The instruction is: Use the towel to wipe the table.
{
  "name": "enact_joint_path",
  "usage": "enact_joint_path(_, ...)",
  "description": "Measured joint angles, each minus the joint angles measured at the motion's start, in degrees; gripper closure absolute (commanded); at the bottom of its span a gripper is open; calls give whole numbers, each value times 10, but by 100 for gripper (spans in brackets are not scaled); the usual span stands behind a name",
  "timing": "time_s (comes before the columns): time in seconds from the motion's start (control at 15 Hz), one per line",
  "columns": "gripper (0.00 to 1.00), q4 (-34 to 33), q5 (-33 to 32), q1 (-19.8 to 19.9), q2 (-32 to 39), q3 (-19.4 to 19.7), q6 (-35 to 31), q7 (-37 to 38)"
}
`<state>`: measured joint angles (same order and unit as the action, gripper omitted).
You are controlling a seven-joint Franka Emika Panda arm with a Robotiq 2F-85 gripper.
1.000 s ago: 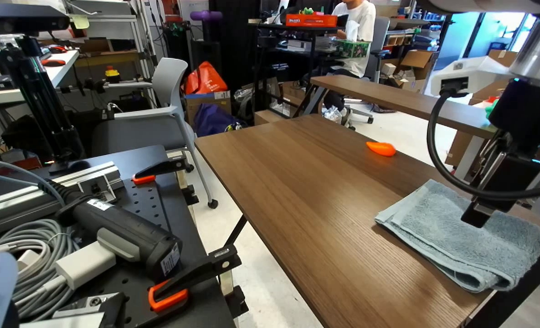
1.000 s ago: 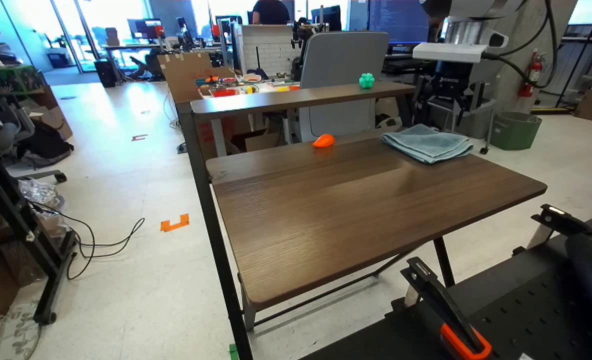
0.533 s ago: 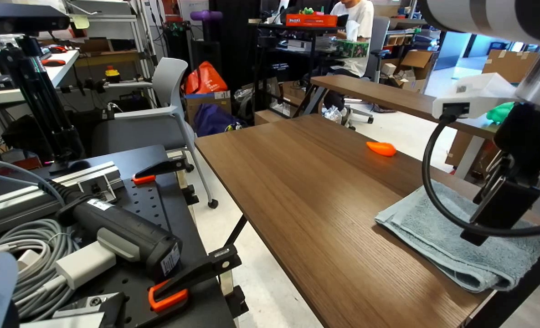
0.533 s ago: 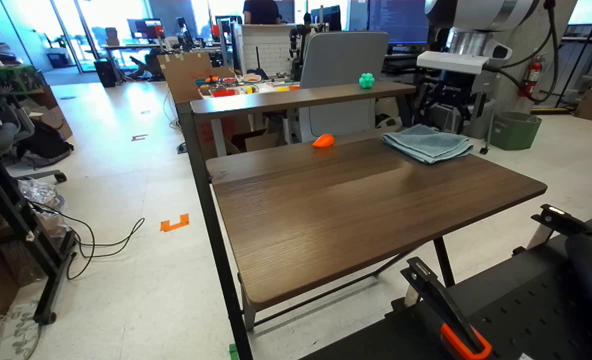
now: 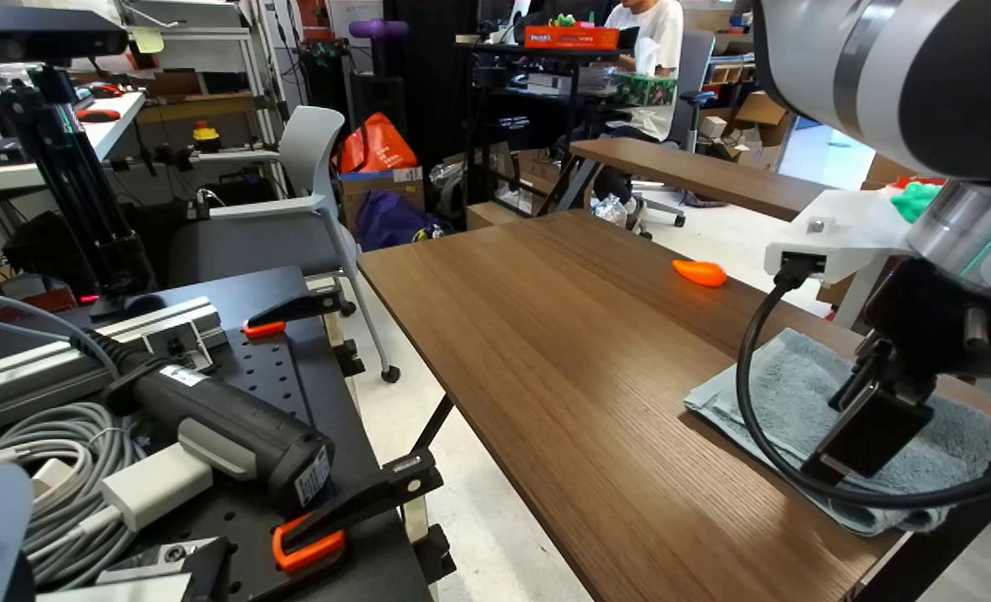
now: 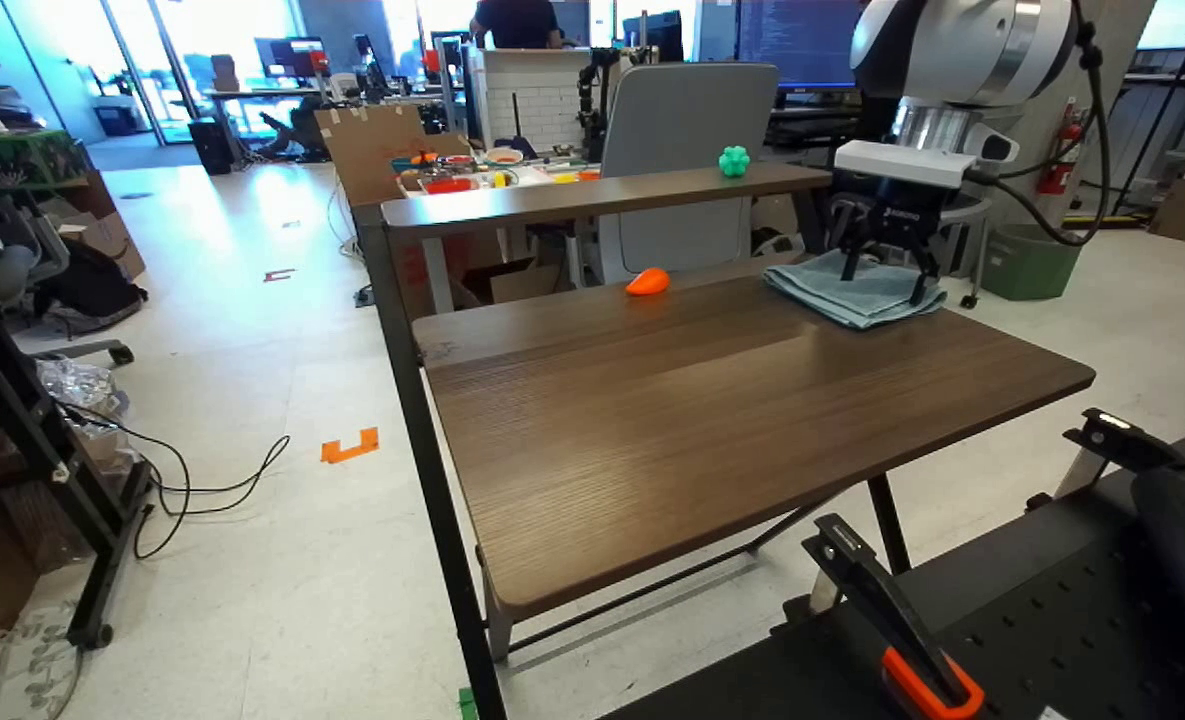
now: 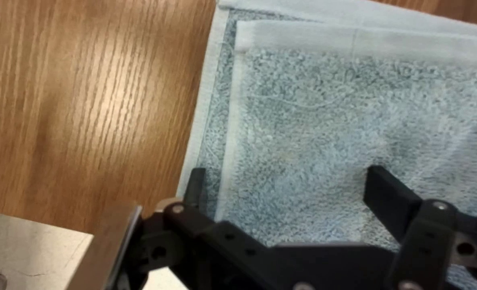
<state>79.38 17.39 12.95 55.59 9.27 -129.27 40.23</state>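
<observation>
blue-grey folded towel (image 7: pixel 331 121) directly beneath the wide-spread pincer (image 7: pixel 286 170)

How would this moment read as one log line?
claw: open at towel | towel: folded, on brown table, ungripped | orange object: apart from towel

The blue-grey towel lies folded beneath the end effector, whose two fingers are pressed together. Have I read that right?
Not quite: the fingers of the end effector are not together but spread well apart, as the wrist view shows. The blue-grey towel does lie folded beneath it.
</observation>
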Motion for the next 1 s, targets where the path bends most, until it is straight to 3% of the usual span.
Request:
enact_joint_path(0.4, 0, -2, -1, -4, 4, -1, 0, 0)
enact_joint_path(1.0, 0, -26, -22, -71, 26, -26, 81, -20)
